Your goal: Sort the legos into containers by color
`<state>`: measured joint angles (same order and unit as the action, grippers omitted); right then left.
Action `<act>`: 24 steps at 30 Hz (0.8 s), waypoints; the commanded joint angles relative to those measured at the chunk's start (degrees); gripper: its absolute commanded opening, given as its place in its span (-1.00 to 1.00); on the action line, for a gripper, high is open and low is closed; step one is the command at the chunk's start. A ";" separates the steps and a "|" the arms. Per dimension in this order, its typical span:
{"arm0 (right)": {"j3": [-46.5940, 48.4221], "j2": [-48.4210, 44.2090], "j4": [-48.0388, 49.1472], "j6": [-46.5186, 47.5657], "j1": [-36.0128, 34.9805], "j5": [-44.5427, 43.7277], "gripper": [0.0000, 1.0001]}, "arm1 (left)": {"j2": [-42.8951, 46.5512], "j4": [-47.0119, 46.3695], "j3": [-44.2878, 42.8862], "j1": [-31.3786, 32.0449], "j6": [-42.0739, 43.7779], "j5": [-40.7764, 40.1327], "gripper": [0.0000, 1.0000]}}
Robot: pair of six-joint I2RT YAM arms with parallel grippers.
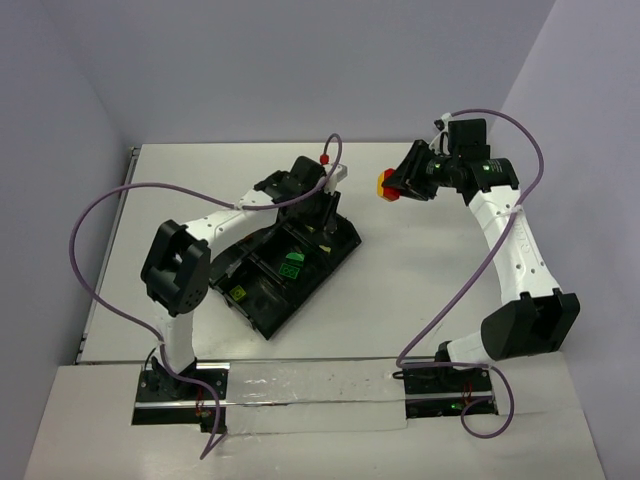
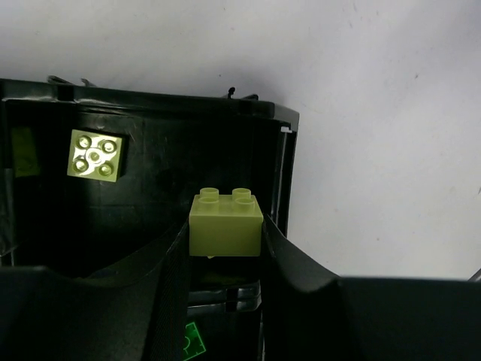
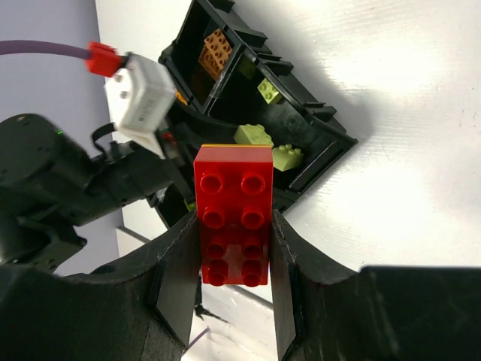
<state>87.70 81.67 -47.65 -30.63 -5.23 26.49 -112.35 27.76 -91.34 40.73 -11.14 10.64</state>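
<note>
Bricks sit pinched in both pincers. The left gripper (image 2: 225,227) is closed on a small pale yellow-green plastic two-by-two brick (image 2: 225,216), studs up, gripped by its sides between the two black fingers (image 2: 169,289). It hangs above a square compartment at the far end of the black plastic divided tray (image 1: 262,310), close to that compartment's outer wall. A second pale yellow-green brick (image 2: 95,153) lies on the floor of the same compartment, apart from the held one.

The right gripper (image 3: 233,226) is clamped on a red plastic two-by-four brick (image 3: 233,184). A thin yellow edge (image 3: 233,146) shows at the brick's far end; whether it is a separate piece cannot be told. This gripper is held over the white table (image 1: 400,290), off the tray's far right side and apart from it.

In the right wrist view an orange studded brick (image 3: 218,51) lies in one tray compartment, and a pale yellow-green piece (image 1: 292,265) rests in another compartment
</note>
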 commanded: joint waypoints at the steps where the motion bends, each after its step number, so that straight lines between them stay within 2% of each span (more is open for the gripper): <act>1: -0.50 -1.48 1.53 -0.17 0.40 -0.22 -1.00 | 4.10 -3.71 0.97 -0.04 -3.85 -4.84 -1.00; 5: -0.68 -1.34 1.59 -0.04 0.31 0.06 -1.00 | 3.01 -3.05 -0.08 -0.04 -4.51 -5.71 -1.00; 8: -0.68 -1.41 1.34 0.28 0.31 0.06 -1.00 | 1.58 -1.57 -1.66 -0.04 -4.77 -5.41 -0.68; 10: -0.68 -1.60 1.36 0.63 0.31 0.23 -0.93 | 0.73 -0.16 -2.61 -0.09 -4.51 -4.40 -0.01; 11: -0.71 -1.63 1.19 0.74 0.31 0.12 -0.90 | 0.73 0.25 -2.73 -0.10 -4.51 -4.50 0.20; 13: -0.85 -1.79 0.89 0.98 0.31 -0.16 -0.83 | 0.85 1.29 -2.97 -0.06 -4.49 -5.02 0.52; 15: -1.12 -2.13 0.89 1.18 0.31 -0.29 -0.76 | 1.25 1.77 -2.97 -0.12 -4.42 -5.97 0.75; 20: -1.16 -2.27 0.80 1.91 0.32 0.62 -0.78 | 3.85 5.60 -4.81 -0.72 -1.95 -7.27 0.74; 24: -0.51 -1.43 -0.08 4.96 0.40 6.23 -0.89 | 9.87 5.03 -4.29 -1.44 5.25 -2.46 0.68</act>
<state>86.65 81.65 -47.70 -29.24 -5.21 27.20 -110.63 32.07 -93.12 40.14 -12.81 4.76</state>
